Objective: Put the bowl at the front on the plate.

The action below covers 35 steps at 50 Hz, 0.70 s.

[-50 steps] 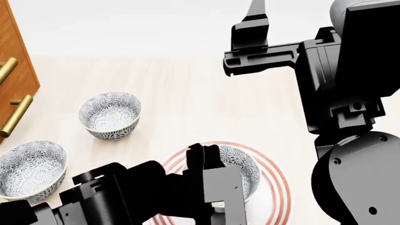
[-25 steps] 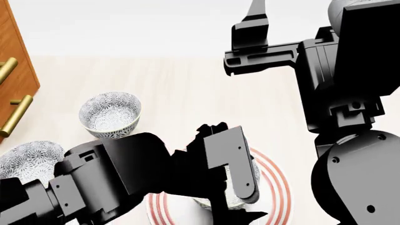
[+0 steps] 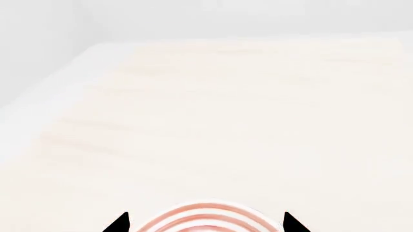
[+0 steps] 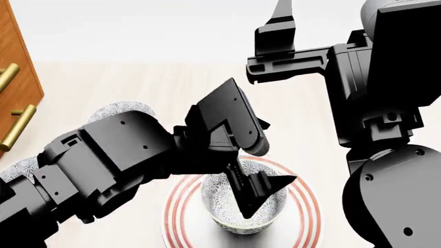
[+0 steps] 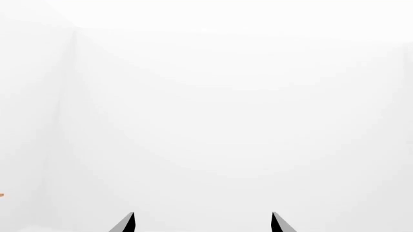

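The flower-patterned bowl (image 4: 219,206) stands upright in the middle of the red-ringed plate (image 4: 180,217) at the table's front. My left gripper (image 4: 265,199) hangs open just above the bowl's rim, its fingertips apart and holding nothing. In the left wrist view only the plate's far rim (image 3: 206,215) shows between the tips of the left gripper (image 3: 205,223); the bowl is out of that view. My right gripper (image 4: 281,15) is raised high at the back, pointing away. In the right wrist view the right gripper (image 5: 202,222) is open on blank white.
Two more patterned bowls sit at the left, one (image 4: 113,111) mostly behind my left arm, the other (image 4: 15,168) at the edge. A wooden cabinet (image 4: 20,67) with brass handles (image 4: 17,126) stands at far left. The pale wooden tabletop (image 4: 193,98) stretches behind the plate.
My left arm has lifted up and back from the bowl, with its fingers now above the rim. The bowl stays on the plate. The right arm has not moved.
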Tool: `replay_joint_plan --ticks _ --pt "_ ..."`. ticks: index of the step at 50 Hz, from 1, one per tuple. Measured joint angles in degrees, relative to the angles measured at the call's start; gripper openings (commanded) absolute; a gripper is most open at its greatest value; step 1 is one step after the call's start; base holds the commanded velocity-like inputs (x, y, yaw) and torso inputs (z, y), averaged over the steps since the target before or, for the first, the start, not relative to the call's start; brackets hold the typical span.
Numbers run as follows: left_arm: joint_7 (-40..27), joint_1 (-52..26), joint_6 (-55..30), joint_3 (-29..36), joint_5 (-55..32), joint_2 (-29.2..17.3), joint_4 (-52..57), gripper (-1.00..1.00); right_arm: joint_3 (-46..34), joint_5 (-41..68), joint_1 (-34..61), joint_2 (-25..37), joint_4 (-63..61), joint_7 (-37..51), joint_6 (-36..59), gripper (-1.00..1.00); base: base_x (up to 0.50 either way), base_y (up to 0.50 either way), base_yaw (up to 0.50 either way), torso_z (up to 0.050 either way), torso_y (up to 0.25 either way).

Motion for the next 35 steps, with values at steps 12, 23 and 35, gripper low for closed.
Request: replay_joint_plan --ticks 12,23,35 --pt "-1.94 -0.12 5.02 1.82 -3.83 0.11 -6.25 1.0 -0.08 -0.02 0.2 0.1 0.04 0.15 -0.02 1.0 0.0 0.0 0.0 0.0 0.0" --pt "-4.6 0.15 9.35 3.29 -7.87 0.13 -10.77 1.0 -0.07 -0.08 0.42 0.3 0.3 0.19 -0.08 1.0 0.0 0.0 0.0 0.0 0.0" --pt "-9.21 0.17 13.86 3.35 -11.01 0.12 -14.25 1.0 -0.05 -0.24 -0.13 0.43 0.9 -0.02 -0.76 1.0 0.0 0.0 0.0 0.0 0.0"
